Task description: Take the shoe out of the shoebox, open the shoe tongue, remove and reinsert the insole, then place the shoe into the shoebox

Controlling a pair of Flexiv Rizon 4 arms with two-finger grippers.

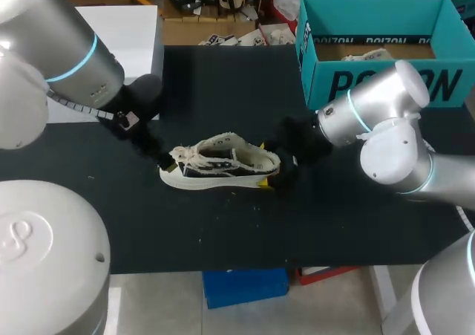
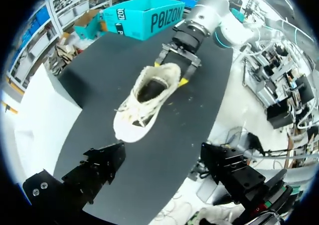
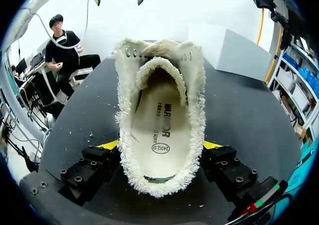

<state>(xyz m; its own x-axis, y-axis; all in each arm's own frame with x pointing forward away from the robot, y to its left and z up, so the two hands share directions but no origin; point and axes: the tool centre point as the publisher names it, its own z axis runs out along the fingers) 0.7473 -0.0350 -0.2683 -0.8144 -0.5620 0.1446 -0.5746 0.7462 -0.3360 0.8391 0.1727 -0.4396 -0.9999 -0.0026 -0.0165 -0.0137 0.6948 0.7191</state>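
- Closest to the right wrist camera is the shoe's [image 3: 195, 116] fuzzy heel. My right gripper [image 3: 162, 145] clamps it, one yellow tip pressed to each side.
- The shoe lies on its sole at the centre of the head view on the black table [image 1: 334, 223], well apart from the teal shoebox [image 1: 386, 88] at upper right.
- The insole [image 3: 153, 116] lies flat inside the shoe. I can't tell whether it has been out yet, so I judge the tongue-and-insole step is in hand.
- My left gripper [image 2: 162, 155] sits just short of the toe with its fingers spread wide and nothing between them.
- To do this well, I'd have the right arm pin the heel firmly to the table.
- I'd then narrow the left fingers, enter the opening from above and pinch only the insole's edge.
- A slow pull along the shoe's length should stop it twisting out of the clamp.
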